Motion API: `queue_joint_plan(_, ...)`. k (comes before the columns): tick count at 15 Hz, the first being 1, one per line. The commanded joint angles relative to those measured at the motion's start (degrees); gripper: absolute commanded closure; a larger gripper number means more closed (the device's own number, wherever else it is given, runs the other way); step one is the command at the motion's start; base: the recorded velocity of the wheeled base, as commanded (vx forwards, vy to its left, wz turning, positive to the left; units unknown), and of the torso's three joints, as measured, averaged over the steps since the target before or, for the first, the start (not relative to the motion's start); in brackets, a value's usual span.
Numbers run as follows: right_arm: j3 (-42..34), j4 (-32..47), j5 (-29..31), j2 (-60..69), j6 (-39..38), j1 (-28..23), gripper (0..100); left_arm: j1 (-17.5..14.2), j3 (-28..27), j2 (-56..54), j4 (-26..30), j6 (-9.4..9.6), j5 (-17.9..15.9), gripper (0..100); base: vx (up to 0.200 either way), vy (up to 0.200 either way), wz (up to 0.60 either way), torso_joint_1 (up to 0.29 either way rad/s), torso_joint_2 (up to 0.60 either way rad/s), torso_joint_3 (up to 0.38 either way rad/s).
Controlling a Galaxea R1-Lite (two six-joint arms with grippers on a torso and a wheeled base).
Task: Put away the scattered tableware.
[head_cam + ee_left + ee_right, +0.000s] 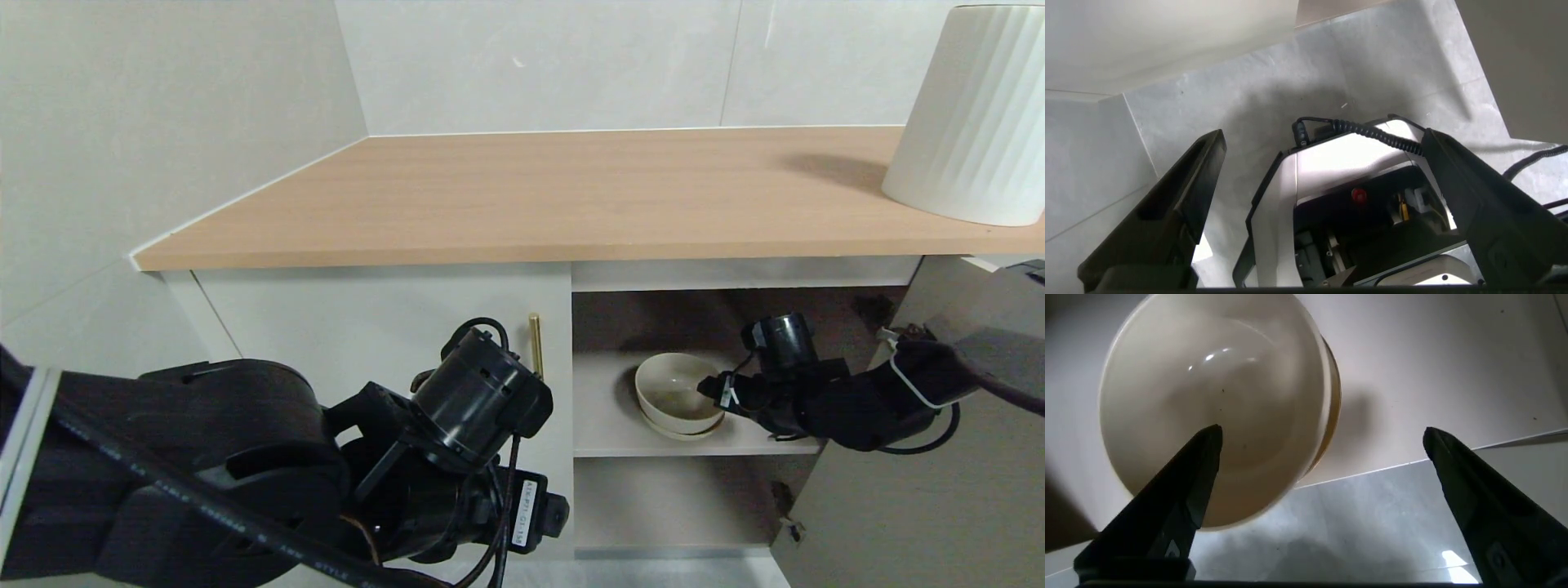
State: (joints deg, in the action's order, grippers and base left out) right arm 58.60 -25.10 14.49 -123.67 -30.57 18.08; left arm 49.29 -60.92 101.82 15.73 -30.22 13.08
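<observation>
A cream bowl (676, 392) sits stacked on another dish on the middle shelf (604, 441) of the open cabinet. My right gripper (717, 390) is inside the cabinet at the bowl's right rim. In the right wrist view its fingers (1176, 506) stand wide apart, open, with the bowl (1208, 416) just beyond them and not held. My left gripper (1323, 204) hangs low in front of the shut left cabinet door, pointing down at the floor, open with nothing between its fingers (1176, 212).
The wooden countertop (571, 188) runs above the cabinet, with a white ribbed container (976, 114) at its far right. The right cabinet door (914, 506) is swung open. A brass handle (535, 343) is on the shut left door. A lower shelf space lies beneath.
</observation>
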Motion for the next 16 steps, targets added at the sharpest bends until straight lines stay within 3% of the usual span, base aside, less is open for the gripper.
queue_joint_plan(1, -0.2, 0.0, 0.0, 0.6, 0.0, 0.1, 0, -0.1, 0.0, -0.2, 0.0, -0.10, 0.0, 0, 0.000, 0.000, 0.00, 0.000, 0.00, 0.000)
queue_joint_plan(6, -2.5, 5.6, -1.6, 7.7, 0.1, 2.1, 0, -2.7, -0.1, -4.0, 0.1, 0.16, -0.1, 0, 0.000, 0.000, 0.00, 0.000, 0.00, 0.000)
queue_joint_plan(10, -10.2, 15.5, -4.1, 27.4, 4.3, 8.9, 0, -8.0, -0.3, -14.0, 0.2, 1.83, -0.3, 0, 0.000, 0.000, 0.00, 0.000, 0.00, 0.000)
queue_joint_plan(12, -12.0, 22.6, -8.5, 35.8, 4.5, 12.9, 0, -11.0, 2.2, -17.8, 0.3, 2.01, -0.4, 0, 0.000, 0.000, 0.00, 0.000, 0.00, 0.000)
queue_joint_plan(14, -12.5, 26.3, -9.8, 39.4, 4.5, 14.4, 0, -11.8, 4.1, -20.4, 0.2, 2.01, -0.9, 0, 0.000, 0.000, 0.00, 0.000, 0.00, 0.000)
queue_joint_plan(16, -13.3, 30.4, -9.9, 44.0, 4.4, 16.0, 0, -13.5, 8.0, -27.2, 0.0, 2.27, -4.4, 0, 0.000, 0.000, 0.00, 0.000, 0.00, 0.000)
